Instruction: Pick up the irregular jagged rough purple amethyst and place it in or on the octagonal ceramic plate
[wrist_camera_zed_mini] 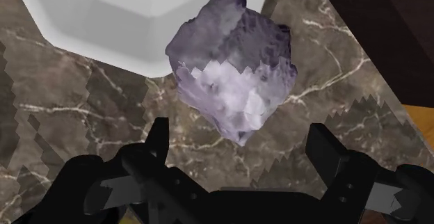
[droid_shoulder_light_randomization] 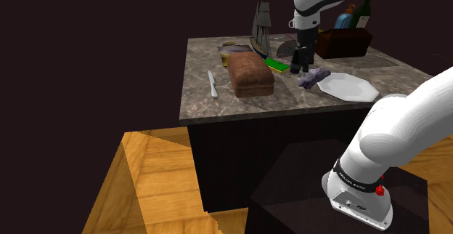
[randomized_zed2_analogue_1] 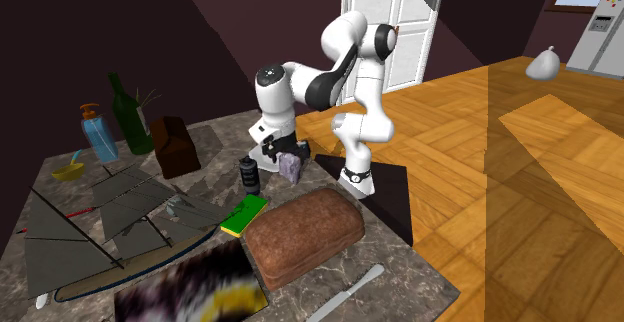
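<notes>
- The jagged, rough purple amethyst [wrist_camera_zed_mini: 233, 73] lies on the grey-brown, marble-patterned table top [droid_shoulder_light_randomization: 239, 107]. It is near the edge that faces the robot's dark stand [droid_shoulder_light_randomization: 305, 189].
- The white octagonal plate [droid_shoulder_light_randomization: 348, 87] lies flat just beside the amethyst, along the same edge and toward the shoulder view's right. Whether its rim touches the stone cannot be told.
- The all-black two-finger gripper [wrist_camera_zed_mini: 240, 133] hangs over the amethyst, pointing down at the table top. Its fingers [wrist_camera_zed_mini: 158, 140] stand wide apart, with the stone beyond their tips, and touch it nowhere. Nothing is held.
- A black cylindrical can [randomized_zed2_analogue_1: 249, 175] stands upright near the gripper.
- A flat green block with a yellow edge [randomized_zed2_analogue_1: 245, 215] lies just beside the can, between it and the loaf.
- The brown oblong bread loaf [randomized_zed2_analogue_1: 300, 235] sits toward the middle of the table top.
- A grey table knife [droid_shoulder_light_randomization: 213, 84] lies beside the loaf, roughly parallel to it, near the table edge at the shoulder view's left.
- Toward the edge far from the stand are the following:
  - a grey model sailing ship [randomized_zed2_analogue_1: 90, 230];
  - a dark brown box [randomized_zed2_analogue_1: 175, 145];
  - a green glass bottle [randomized_zed2_analogue_1: 127, 115];
  - a blue bottle with an orange top [randomized_zed2_analogue_1: 97, 135];
  - a small yellow bowl [randomized_zed2_analogue_1: 68, 170].
- The table and the stand rest on a wooden plank floor [randomized_zed2_analogue_1: 520, 170].
</notes>
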You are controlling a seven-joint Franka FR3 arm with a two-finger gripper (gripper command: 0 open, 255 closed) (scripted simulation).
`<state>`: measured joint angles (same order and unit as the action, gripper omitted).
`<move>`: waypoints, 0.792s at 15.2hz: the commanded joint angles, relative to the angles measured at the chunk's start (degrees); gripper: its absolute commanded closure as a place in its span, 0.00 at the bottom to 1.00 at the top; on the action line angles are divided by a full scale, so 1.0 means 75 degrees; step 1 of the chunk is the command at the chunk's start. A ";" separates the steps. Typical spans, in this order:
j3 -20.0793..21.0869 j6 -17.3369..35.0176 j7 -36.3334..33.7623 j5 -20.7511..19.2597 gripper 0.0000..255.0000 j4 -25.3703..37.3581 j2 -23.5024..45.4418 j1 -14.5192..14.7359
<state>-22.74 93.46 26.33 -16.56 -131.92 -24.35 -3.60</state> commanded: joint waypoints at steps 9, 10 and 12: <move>-0.0145 0.0612 0.0008 -0.0160 0.00 -0.0653 -0.0028 -0.0087; -0.0145 0.0612 0.0008 -0.0160 0.00 -0.0653 -0.0028 -0.0087; -0.0145 0.0612 0.0008 -0.0160 0.00 -0.0653 -0.0028 -0.0087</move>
<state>-23.83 98.04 26.40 -17.76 -136.81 -24.56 -4.26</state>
